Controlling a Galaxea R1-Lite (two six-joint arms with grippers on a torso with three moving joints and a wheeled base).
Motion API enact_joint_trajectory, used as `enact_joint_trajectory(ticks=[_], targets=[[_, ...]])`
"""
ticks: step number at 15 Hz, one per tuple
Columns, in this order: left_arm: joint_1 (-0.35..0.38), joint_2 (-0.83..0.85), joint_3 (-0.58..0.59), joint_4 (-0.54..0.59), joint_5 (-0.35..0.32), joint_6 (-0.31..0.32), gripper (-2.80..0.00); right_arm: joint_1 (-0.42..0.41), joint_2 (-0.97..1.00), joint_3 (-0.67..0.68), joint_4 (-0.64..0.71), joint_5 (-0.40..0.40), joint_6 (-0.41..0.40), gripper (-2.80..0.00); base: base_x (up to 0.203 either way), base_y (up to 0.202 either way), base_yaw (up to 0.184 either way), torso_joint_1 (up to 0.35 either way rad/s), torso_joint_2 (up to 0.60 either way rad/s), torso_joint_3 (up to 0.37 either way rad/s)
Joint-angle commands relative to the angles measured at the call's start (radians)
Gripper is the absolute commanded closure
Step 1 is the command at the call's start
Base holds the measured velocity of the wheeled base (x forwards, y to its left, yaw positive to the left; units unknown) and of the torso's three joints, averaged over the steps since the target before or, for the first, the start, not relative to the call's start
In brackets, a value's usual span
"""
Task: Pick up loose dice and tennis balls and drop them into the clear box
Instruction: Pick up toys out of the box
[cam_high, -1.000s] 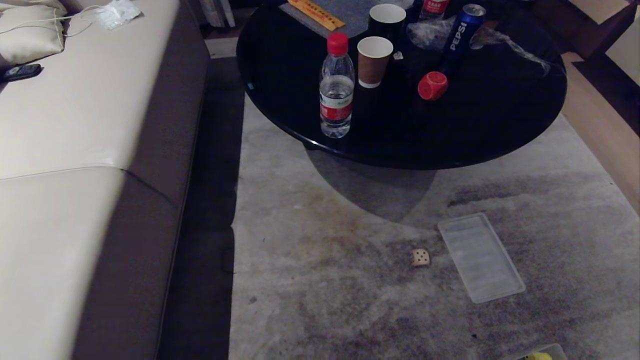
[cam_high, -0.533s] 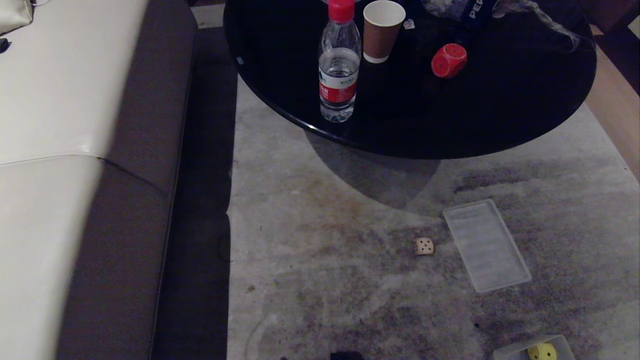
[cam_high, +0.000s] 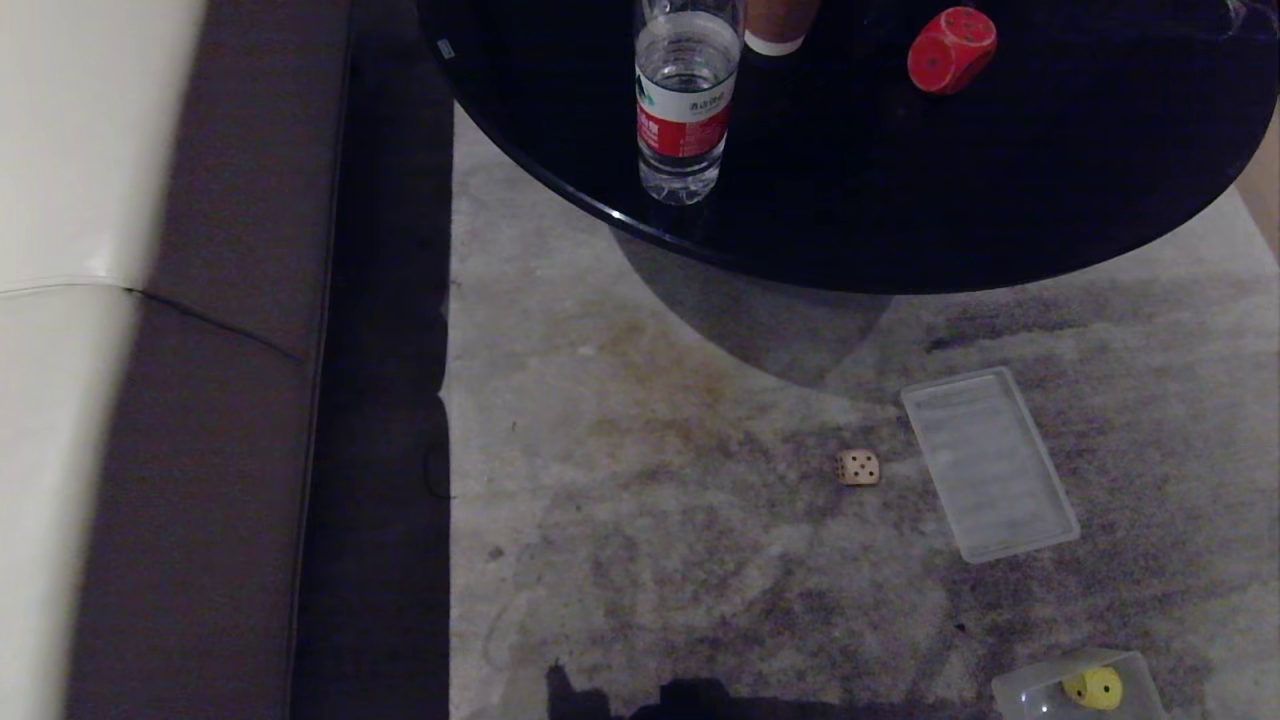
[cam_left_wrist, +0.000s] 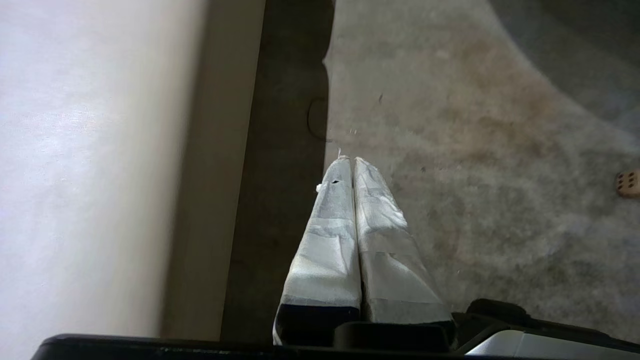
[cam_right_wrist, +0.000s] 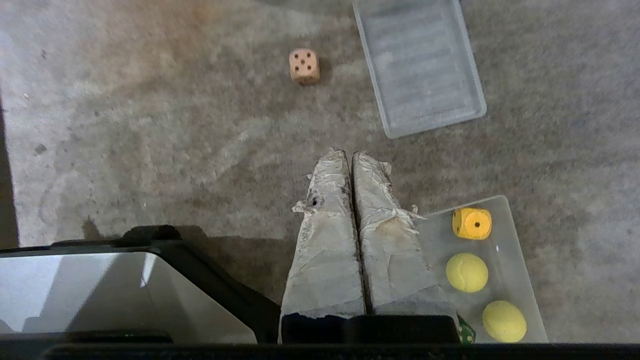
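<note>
Both pressed together and empty, left gripper (cam_left_wrist: 352, 161) and right gripper (cam_right_wrist: 348, 154) risk nudging the beige die (cam_right_wrist: 304, 65) across the carpet (cam_high: 700, 560), or mistaking the lid (cam_right_wrist: 419, 65) for the box (cam_right_wrist: 505, 235).

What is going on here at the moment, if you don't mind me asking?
The robot is tidying dice and tennis balls into the clear box on the carpet. The box holds a yellow die and two tennis balls. A beige die lies loose beside the flat lid; a red die sits on the black table. Both pincers, left and right, are shut and empty.
</note>
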Motion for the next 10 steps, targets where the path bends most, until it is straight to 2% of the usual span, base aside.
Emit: enact_joint_trajectory(ticks=[1, 10], targets=[[0.0, 0.001, 0.0, 0.0, 0.001, -0.001, 0.0, 0.0, 0.001, 0.0, 0.001, -0.001, 0.0, 0.0, 0.0, 0.0, 0.0, 0.0, 0.0, -0.195], [0.0, 0.001, 0.0, 0.0, 0.001, -0.001, 0.0, 0.0, 0.001, 0.0, 0.001, -0.001, 0.0, 0.0, 0.0, 0.0, 0.0, 0.002, 0.0, -0.176]])
